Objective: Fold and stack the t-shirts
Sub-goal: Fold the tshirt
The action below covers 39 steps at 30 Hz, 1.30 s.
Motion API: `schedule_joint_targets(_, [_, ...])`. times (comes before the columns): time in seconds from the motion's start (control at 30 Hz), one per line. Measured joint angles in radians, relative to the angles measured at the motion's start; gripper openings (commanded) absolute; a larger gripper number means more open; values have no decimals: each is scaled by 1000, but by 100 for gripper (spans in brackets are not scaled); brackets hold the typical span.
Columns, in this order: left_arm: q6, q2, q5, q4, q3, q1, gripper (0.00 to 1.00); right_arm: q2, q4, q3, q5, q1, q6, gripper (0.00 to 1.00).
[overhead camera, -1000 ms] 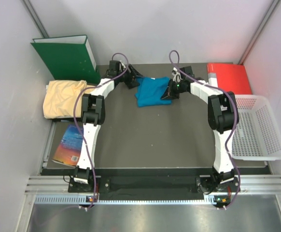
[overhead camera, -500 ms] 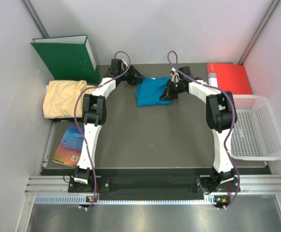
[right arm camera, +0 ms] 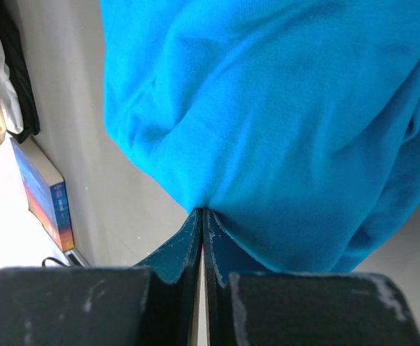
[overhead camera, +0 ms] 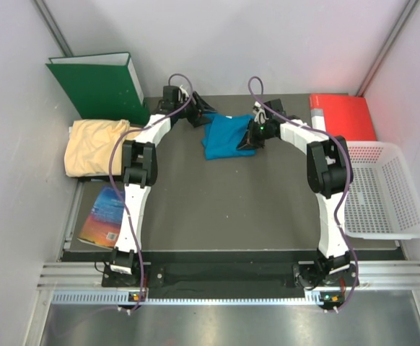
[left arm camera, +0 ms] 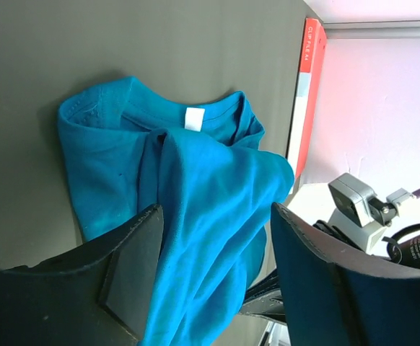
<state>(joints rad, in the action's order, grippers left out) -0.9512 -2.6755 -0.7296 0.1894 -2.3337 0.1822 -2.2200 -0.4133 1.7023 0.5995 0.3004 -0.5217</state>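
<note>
**Colleague:** Where do the shirts lie on the table (overhead camera: 217, 202)?

**Me:** The pale yellow-orange t-shirt (overhead camera: 94, 146) sits folded at the far left, just in front of the green binder (overhead camera: 98, 86) and well apart from both grippers. The teal-blue t-shirt (overhead camera: 224, 137) is at the far middle, between my two grippers and left of the red folder (overhead camera: 343, 115). It's rumpled, with one flap thrown over itself. I judge the fold well under way and the stacking already started.

**Colleague:** Why is the right arm parked there?

**Me:** My right gripper (right arm camera: 201, 216) has its jaws pressed together on a pinch of teal cloth at the shirt's right edge, and the fabric puckers into the fingertips. I read that as a hold for drawing that side across, or for anchoring it.

**Colleague:** And the left?

**Me:** The left gripper (left arm camera: 217, 238) hovers at the shirt's far-left corner with its jaws spread wide and nothing clamped. The cloth shows beyond the gap. I'd say it's lined up to take a second corner. The white neck label (left arm camera: 193, 119) shows inside the collar, so the neckline is exposed and not tucked under.
</note>
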Motion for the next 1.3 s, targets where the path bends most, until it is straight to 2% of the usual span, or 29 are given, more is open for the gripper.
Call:
schedule_joint_targets(0.5, [-35, -27, -33, -27, 0, 13, 56, 0, -1, 0, -1, 3, 1, 0])
schedule_joint_targets(0.57, [-38, -34, -37, -31, 0, 16, 44, 0, -1, 0, -1, 3, 1, 0])
schedule_joint_targets(0.63, [-44, -40, -38, -32, 0, 19, 27, 0, -1, 0, -1, 4, 1, 0])
schedule_joint_targets(0.67, [-46, -44, -39, -32, 0, 20, 3, 0, 0, 0, -1, 3, 1, 0])
schedule_joint_targets(0.7, [-41, -47, -41, -34, 0, 21, 0, 0, -1, 0, -1, 3, 0, 0])
schedule_joint_targets(1.3, [-50, -43, -30, -103, 47, -20, 0, 0, 0, 0, 0, 5, 1, 0])
